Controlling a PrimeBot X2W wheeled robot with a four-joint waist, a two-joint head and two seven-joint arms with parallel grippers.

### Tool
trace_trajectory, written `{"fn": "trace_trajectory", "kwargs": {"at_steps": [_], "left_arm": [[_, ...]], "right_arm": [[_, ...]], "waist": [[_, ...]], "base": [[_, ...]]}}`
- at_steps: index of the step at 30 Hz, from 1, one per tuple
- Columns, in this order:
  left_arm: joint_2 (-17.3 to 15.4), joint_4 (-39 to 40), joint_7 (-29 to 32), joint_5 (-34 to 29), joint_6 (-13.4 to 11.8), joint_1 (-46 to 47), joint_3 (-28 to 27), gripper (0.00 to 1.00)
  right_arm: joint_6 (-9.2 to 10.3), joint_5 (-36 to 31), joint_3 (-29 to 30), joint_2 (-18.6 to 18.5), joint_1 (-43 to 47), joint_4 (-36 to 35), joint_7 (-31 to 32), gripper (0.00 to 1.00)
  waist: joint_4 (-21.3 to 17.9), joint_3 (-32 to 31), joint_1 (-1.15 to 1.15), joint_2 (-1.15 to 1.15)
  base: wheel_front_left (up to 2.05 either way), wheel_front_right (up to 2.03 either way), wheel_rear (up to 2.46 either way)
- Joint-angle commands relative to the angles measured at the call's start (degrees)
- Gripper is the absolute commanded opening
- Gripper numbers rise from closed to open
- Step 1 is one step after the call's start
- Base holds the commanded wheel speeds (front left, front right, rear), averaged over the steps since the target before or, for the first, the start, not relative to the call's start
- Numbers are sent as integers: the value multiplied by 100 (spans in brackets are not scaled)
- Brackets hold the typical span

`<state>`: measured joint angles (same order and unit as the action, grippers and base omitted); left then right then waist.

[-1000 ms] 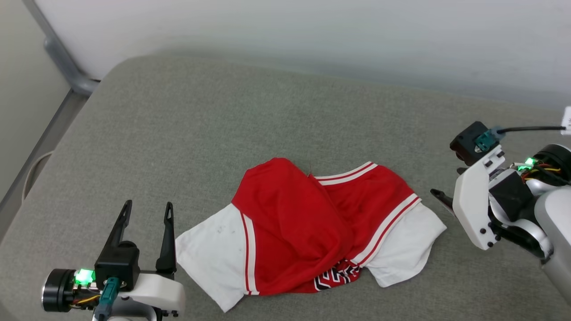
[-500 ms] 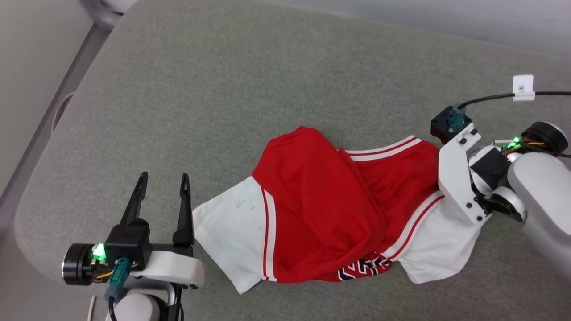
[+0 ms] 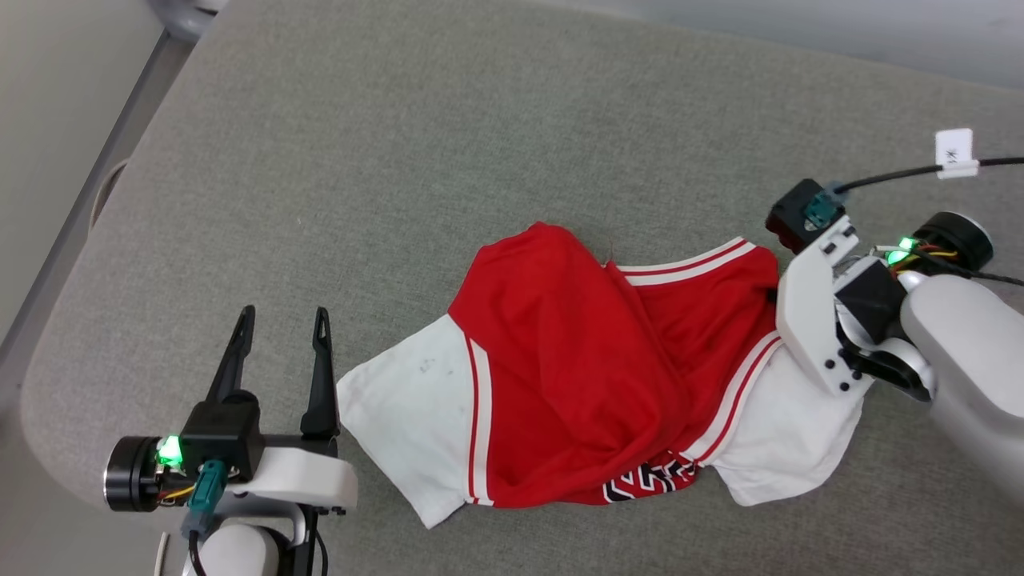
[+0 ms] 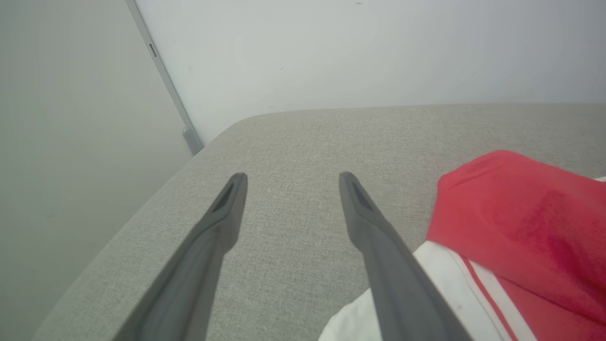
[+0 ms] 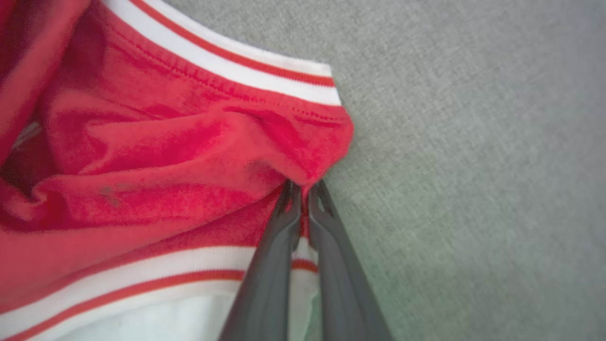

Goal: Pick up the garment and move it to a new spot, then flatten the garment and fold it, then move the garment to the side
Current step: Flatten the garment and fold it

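The garment (image 3: pixel 576 384), a red jersey with white sleeve ends and striped trim, lies crumpled on the grey cushion (image 3: pixel 400 160), a dark number print showing at its near edge. My right gripper (image 5: pixel 303 187) is shut on a fold of red cloth at the garment's (image 5: pixel 165 142) right side, between the striped trims. In the head view its fingertips are mostly hidden behind the white wrist housing (image 3: pixel 808 320). My left gripper (image 3: pixel 282 316) stands open just left of the white left sleeve, nothing between its fingers (image 4: pixel 227 222). The left wrist view has the garment (image 4: pixel 521 222) at the right.
The cushion's rounded edge (image 3: pixel 48 352) runs down the left, with a grey metal rail (image 3: pixel 120 128) and pale floor beyond. A black cable with a white tag (image 3: pixel 954 152) runs from my right wrist. Bare cushion stretches behind the garment up to a pale wall (image 4: pixel 355 52).
The head camera has tilted down. My right gripper moved left onto the garment's right side and shut on the red cloth. The left gripper stays open in place.
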<state>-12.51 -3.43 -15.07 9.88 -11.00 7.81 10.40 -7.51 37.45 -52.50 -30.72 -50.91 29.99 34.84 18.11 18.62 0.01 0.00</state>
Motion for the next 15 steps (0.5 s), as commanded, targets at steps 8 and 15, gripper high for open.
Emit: {"fn": "trace_trajectory", "kwargs": {"at_steps": [8,15], "left_arm": [[119,-45,-14,-272,213,-440,-296,100],[183,-14,-14,-426,326,-693,-436,100]], "right_arm": [[6,127,496,-672,683,-823,-986,0],[6,79,1549,-1304,1673,-1899,-844,0]], "waist": [[-427,-631,-1,0],[-601,-892,-1,0]], "base": [[0,0,0],[0,0,0]]}}
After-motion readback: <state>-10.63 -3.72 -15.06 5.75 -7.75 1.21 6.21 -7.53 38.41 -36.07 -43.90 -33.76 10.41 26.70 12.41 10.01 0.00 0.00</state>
